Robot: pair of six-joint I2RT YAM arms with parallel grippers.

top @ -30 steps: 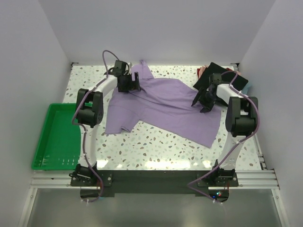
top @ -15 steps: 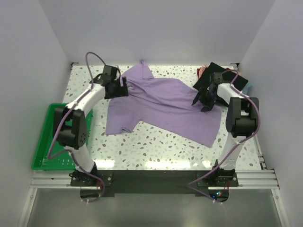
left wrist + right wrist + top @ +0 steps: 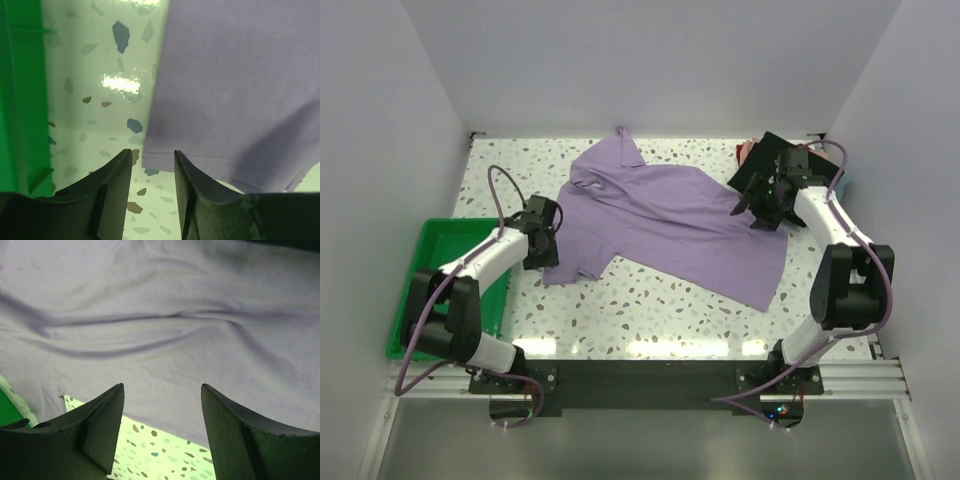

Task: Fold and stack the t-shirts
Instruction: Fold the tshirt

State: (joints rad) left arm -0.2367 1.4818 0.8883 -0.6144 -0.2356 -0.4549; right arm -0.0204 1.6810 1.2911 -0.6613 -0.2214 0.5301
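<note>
A large lavender t-shirt [image 3: 665, 220] lies spread flat across the middle of the table. My left gripper [image 3: 548, 255] hangs low at its left edge; in the left wrist view the shirt's hemmed corner [image 3: 155, 161] lies just ahead of the left gripper [image 3: 152, 154], whose jaws stand a narrow gap apart over bare table. My right gripper [image 3: 760, 210] hovers over the shirt's far right edge. The right wrist view shows it [image 3: 162, 387] wide open above wrinkled lavender cloth [image 3: 165, 325], holding nothing. Folded black [image 3: 770, 160] and pink [image 3: 747, 150] t-shirts sit stacked at the back right.
A green plastic tray [image 3: 435, 290] sits off the table's left edge, close beside my left arm; its wall [image 3: 20, 100] fills the left of the left wrist view. White walls enclose the speckled table [image 3: 660, 310] on three sides.
My left arm has swung from the shirt's collar at the back down to its near left corner, and its jaws have narrowed. My right arm's elbow moved outward; its gripper stays open.
</note>
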